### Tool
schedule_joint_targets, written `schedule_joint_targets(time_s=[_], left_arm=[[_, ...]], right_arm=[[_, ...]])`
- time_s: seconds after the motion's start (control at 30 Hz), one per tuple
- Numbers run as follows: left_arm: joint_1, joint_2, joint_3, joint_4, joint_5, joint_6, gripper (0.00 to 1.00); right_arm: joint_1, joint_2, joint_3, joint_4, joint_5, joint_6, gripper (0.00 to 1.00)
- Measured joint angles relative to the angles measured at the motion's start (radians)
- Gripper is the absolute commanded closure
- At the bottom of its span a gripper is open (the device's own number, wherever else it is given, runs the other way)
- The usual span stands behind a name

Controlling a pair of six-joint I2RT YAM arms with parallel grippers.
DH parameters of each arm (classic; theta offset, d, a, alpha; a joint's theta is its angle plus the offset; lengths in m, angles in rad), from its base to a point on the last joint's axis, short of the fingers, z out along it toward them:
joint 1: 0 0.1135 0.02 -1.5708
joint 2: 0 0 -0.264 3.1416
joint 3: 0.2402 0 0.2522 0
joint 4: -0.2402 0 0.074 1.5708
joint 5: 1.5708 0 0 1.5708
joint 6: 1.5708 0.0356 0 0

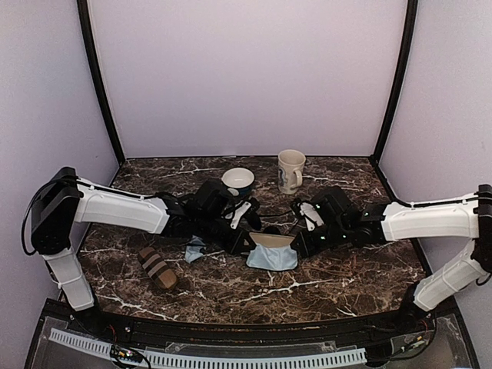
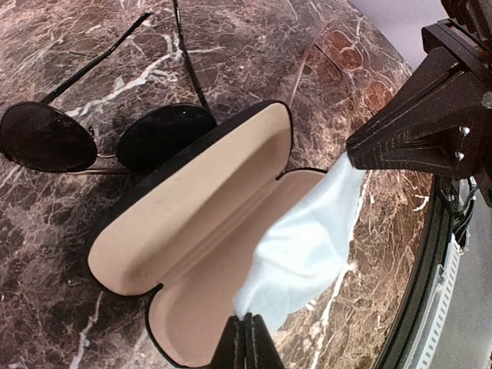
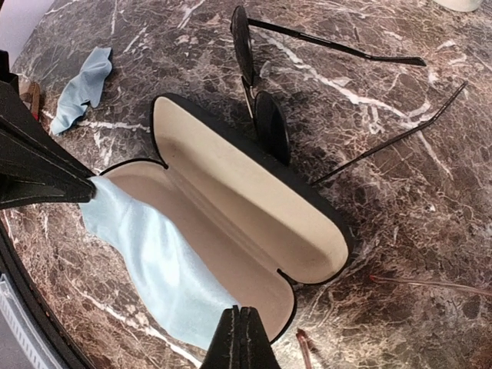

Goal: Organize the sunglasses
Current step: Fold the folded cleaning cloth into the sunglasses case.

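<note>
The open case (image 2: 200, 207) lies in the middle of the table (image 1: 323, 284), with its soft cream inside facing up. The sunglasses (image 2: 100, 142) lie just behind the case, on its far side, right up against its lid. Both thin arms are spread out. They are not in the case yet.

The left pincer (image 2: 247, 321) is shut tight on one corner of a blue cloth (image 2: 307, 246). The right pincer (image 3: 240, 319) is shut tight on another corner. The cloth hangs stretched between them, over the low half of the case.

A few things could go wrong from here. If the two pincers pull apart too hard, a corner could slip out and the cloth would flop down in a heap. If the cloth goes in all bunched up, it may leave no room for the sunglasses, or stop the lid from shutting. If a pincer dips too low, it could bump the case and push it into the sunglasses, and the lenses could get scratched on the stone. The arms of the sunglasses are also open, so they look unlikely to fit until they are folded.
</note>
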Motion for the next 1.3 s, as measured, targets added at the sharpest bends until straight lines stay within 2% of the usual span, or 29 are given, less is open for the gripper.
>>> schedule_joint_targets(time_s=[0.87,1.3], left_arm=[[0.04,0.08,0.075,-0.056,-0.003,-0.017,1.0],[0.04,0.082,0.077,-0.096,0.0,-0.017,1.0]], right_arm=[[-0.049,0.167,0.092,-0.008,-0.024,-0.057,1.0],[-0.052,0.182,0.097,-0.008,-0.042,-0.065,1.0]])
